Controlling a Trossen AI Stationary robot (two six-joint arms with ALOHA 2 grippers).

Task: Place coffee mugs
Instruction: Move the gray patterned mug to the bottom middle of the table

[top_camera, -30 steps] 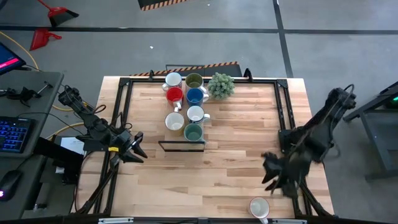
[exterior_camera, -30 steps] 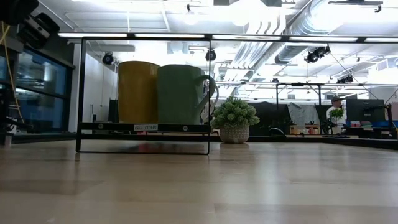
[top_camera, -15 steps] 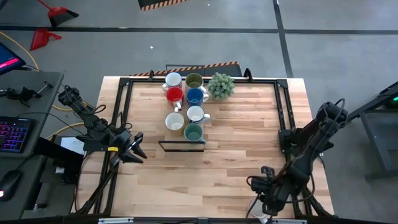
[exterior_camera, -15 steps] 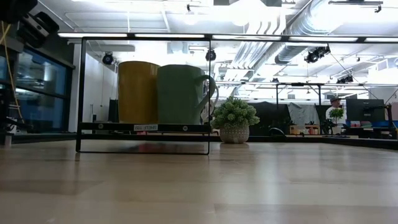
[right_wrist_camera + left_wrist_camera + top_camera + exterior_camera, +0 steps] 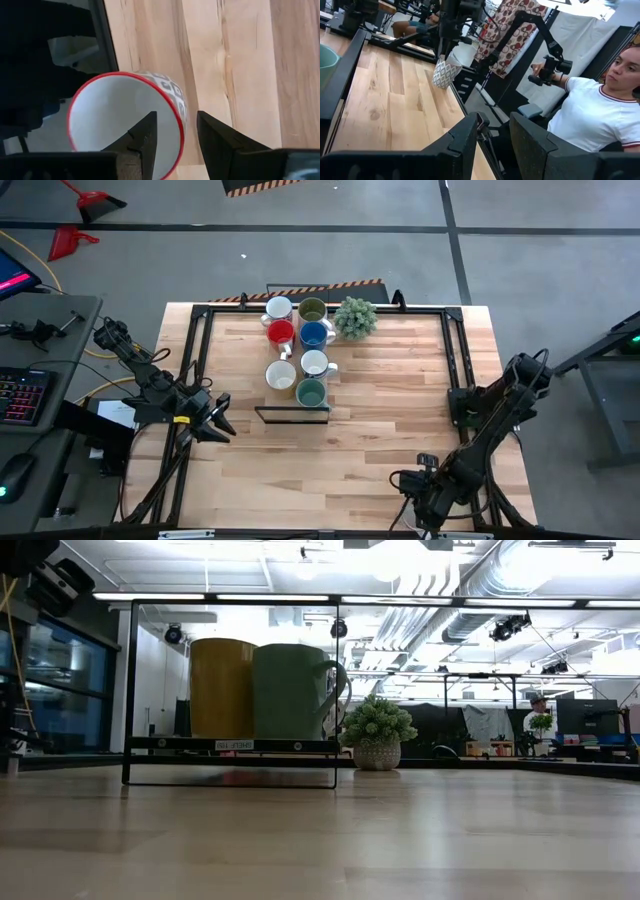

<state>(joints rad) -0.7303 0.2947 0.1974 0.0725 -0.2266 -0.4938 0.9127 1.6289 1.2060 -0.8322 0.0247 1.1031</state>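
left gripper (image 5: 222,420): we see it parked off the rack's left side, above the table's left edge; in its wrist view the fingers (image 5: 465,142) stand a little apart with nothing between them
rack (image 5: 292,415): black wire frame, back-centre of the table (image 5: 370,430); this is our landmark
cream mug (image 5: 278,308): far-left corner of the rack
red mug (image 5: 281,333): just in front of the cream mug, left column
white mug (image 5: 281,376): left column, nearest the rack's front bar; in the low view it reads as a yellowish mug (image 5: 222,687)
olive mug (image 5: 312,309): far end of the rack's right column, beside the cream mug
blue mug (image 5: 314,334): right column, beside the red mug
second white mug (image 5: 315,363): right column, in front of the blue mug
teal mug (image 5: 311,392): right column, at the front bar, touching the white mug beside it; handle points right in the low view (image 5: 295,690)
potted plant (image 5: 356,317): just right of the rack's far end, on the table
patterned mug (image 5: 127,122): white inside, red rim, grey-and-white pattern outside; well apart from the rack, at the table's front-right edge; in the high view the arm covers it
right gripper (image 5: 172,137): we see it far from the rack, low over the front-right edge; fingers spread, one inside the patterned mug's rim and one outside, wall between them, not clamped
person (image 5: 600,112): white shirt, beyond the table's edge in the left wrist view
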